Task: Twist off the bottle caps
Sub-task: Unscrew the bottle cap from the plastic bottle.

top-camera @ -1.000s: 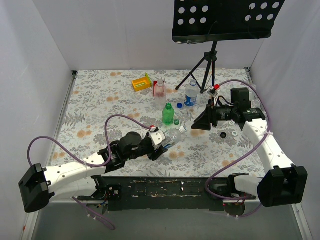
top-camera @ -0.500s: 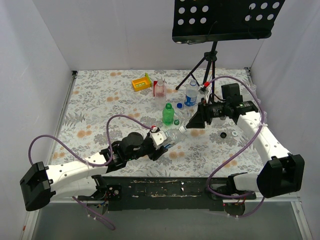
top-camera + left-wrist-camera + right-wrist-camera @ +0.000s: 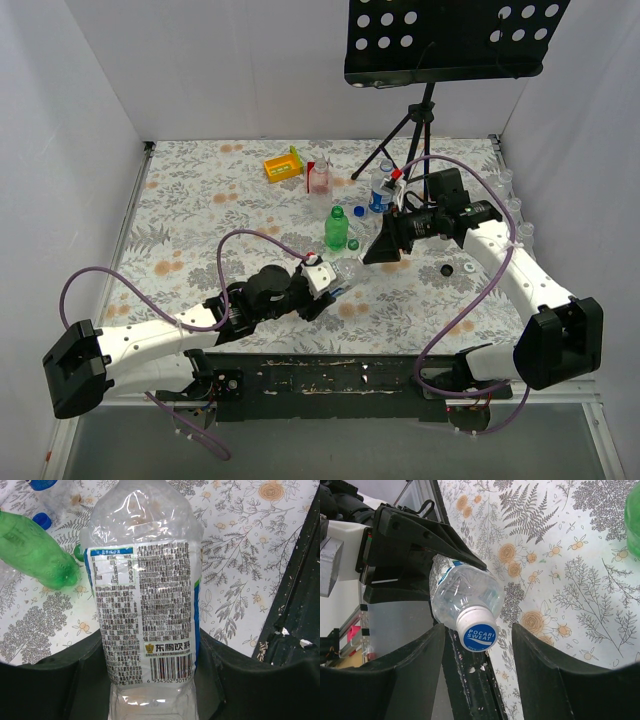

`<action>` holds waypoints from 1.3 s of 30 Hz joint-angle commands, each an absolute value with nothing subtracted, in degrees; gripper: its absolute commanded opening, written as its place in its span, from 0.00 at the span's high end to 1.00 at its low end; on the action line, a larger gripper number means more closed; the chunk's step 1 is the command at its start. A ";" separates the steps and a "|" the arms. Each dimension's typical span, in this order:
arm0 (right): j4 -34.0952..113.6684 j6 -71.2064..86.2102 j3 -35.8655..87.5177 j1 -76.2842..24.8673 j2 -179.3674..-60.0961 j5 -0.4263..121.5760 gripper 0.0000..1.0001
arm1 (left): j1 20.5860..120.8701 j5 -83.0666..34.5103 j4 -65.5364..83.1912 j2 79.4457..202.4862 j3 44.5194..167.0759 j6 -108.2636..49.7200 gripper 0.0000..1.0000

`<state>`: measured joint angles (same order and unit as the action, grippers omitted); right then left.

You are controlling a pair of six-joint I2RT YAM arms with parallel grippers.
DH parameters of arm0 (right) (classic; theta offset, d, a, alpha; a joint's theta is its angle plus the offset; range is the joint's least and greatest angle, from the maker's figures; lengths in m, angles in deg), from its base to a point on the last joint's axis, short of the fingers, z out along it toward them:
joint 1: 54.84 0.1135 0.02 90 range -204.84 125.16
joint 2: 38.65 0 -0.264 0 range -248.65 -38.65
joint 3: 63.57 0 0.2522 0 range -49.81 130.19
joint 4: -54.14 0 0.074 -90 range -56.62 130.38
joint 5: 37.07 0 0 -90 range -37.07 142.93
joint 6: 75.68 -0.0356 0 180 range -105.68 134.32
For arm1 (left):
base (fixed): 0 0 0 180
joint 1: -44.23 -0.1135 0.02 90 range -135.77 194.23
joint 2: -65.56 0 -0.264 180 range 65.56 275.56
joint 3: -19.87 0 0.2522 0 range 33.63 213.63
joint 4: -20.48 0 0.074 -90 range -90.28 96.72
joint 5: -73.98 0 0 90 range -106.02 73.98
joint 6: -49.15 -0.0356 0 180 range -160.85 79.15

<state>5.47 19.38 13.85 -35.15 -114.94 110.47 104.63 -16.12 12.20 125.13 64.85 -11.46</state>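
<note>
My left gripper (image 3: 322, 284) is shut on a clear bottle (image 3: 346, 271) with a blue and white label, held tilted, its neck toward the right. In the left wrist view the fingers (image 3: 227, 680) press on both sides of its lower body (image 3: 145, 595). Its cap (image 3: 478, 632) is white with a blue top and sits on the neck. My right gripper (image 3: 383, 247) is open just right of the cap. In the right wrist view the cap shows between its spread fingers (image 3: 542, 675), untouched.
A green bottle (image 3: 336, 229), a pinkish bottle (image 3: 318, 177) and a clear blue-labelled bottle (image 3: 382, 187) stand behind. Loose caps: green (image 3: 353, 243), blue (image 3: 359, 211), black (image 3: 446, 269), white (image 3: 468, 267). A yellow box (image 3: 283, 165) and a tripod stand (image 3: 420, 120) are at the back.
My right gripper has moved left across the table to the cap of the held bottle. The left gripper has kept its hold and barely shifted.
</note>
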 commanded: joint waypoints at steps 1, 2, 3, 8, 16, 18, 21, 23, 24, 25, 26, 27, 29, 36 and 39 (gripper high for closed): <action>4.61 19.06 15.41 -34.36 -114.85 111.20 0.38 | 104.96 -14.87 14.20 124.45 66.06 -12.37 1.00; 4.52 18.98 15.32 -34.18 -114.85 111.38 0.39 | 104.96 -14.87 14.19 124.45 66.15 -12.37 1.00; 4.44 18.97 15.23 -34.09 -114.85 111.56 0.40 | 104.96 -14.87 14.28 124.62 66.15 -12.37 1.00; 4.87 19.15 15.14 -33.65 -115.03 113.13 0.47 | 104.96 -15.14 14.37 125.06 66.32 -12.64 1.00; 4.96 21.69 14.79 -33.65 -114.15 116.47 0.75 | 104.96 -15.58 14.02 124.19 66.06 -12.90 1.00; 4.70 23.36 14.53 -33.57 -113.36 117.35 0.87 | 104.96 -16.02 13.67 123.04 65.45 -12.90 1.00; 2.16 30.36 14.88 -33.65 -113.01 119.63 0.99 | 104.96 -19.96 13.23 121.03 64.31 -12.90 1.00; -2.49 39.05 16.37 -33.57 -113.01 120.95 0.99 | 104.87 -22.16 13.05 119.53 63.43 -12.64 1.00; -6.16 45.80 17.07 -33.57 -113.01 121.22 0.99 | 104.79 -23.47 12.96 118.65 62.90 -12.20 1.00; -9.42 51.00 17.95 -33.48 -113.18 121.40 0.99 | 104.61 -25.31 12.70 117.95 62.55 -11.85 1.00; -11.98 56.45 18.65 -33.30 -113.18 121.14 0.99 | 104.35 -26.99 12.44 117.25 62.28 -11.41 1.00; -14.52 60.59 19.18 -32.95 -113.36 120.35 0.99 | 103.91 -29.00 12.18 116.98 62.19 -10.80 1.00; -17.44 68.42 19.80 -31.55 -112.92 118.07 0.99 | 102.33 -33.39 11.47 116.97 62.37 -9.22 1.00; -17.37 85.32 18.84 -29.79 -107.65 111.92 0.99 | 87.93 -63.52 14.62 119.61 63.34 -0.78 1.00; -15.88 87.53 18.22 -29.61 -106.42 109.54 0.99 | 85.02 -71.02 15.86 121.28 64.21 0.72 1.00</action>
<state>-14.03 77.71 17.59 -28.95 -109.26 115.91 89.29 -54.19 12.99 120.83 62.43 -3.57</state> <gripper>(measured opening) 0.400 0.502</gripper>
